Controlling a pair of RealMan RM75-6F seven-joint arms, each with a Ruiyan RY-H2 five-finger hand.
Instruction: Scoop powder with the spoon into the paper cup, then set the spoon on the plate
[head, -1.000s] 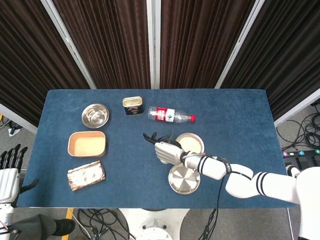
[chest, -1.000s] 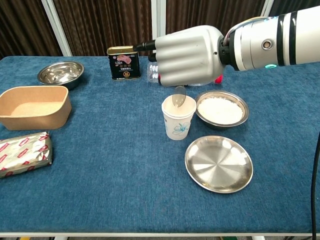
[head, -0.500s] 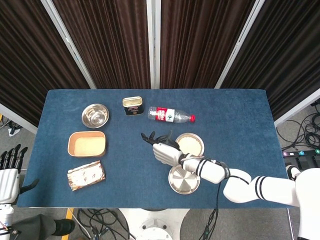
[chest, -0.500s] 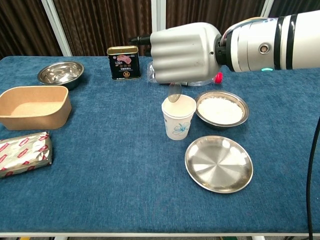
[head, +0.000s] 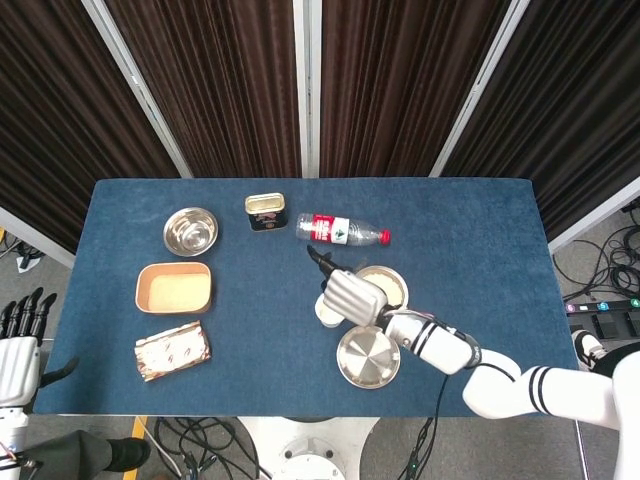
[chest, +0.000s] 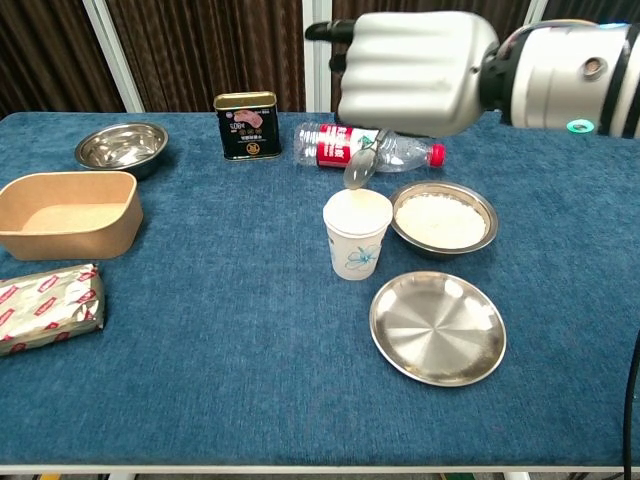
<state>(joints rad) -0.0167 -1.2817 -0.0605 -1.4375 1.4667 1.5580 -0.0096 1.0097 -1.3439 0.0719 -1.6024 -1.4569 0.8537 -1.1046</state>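
My right hand (chest: 415, 70) holds the spoon (chest: 358, 170) high above the table. The spoon's bowl hangs down just over the far rim of the white paper cup (chest: 357, 232). In the head view the same hand (head: 352, 296) covers most of the cup (head: 326, 319), and its black fingers stick out. A steel bowl of white powder (chest: 443, 218) sits right of the cup. The empty steel plate (chest: 437, 327) lies in front of both. My left hand (head: 18, 345) hangs off the table's left edge, holding nothing.
A plastic bottle (chest: 370, 148) lies on its side behind the cup, with a dark tin can (chest: 247, 125) to its left. Further left are an empty steel bowl (chest: 121, 145), a brown paper box (chest: 65, 212) and a foil-wrapped packet (chest: 45, 308).
My right hand has risen and shifted right with the spoon. The spoon's bowl has come up out of the cup's mouth to hang above its rim. The left hand has not moved.
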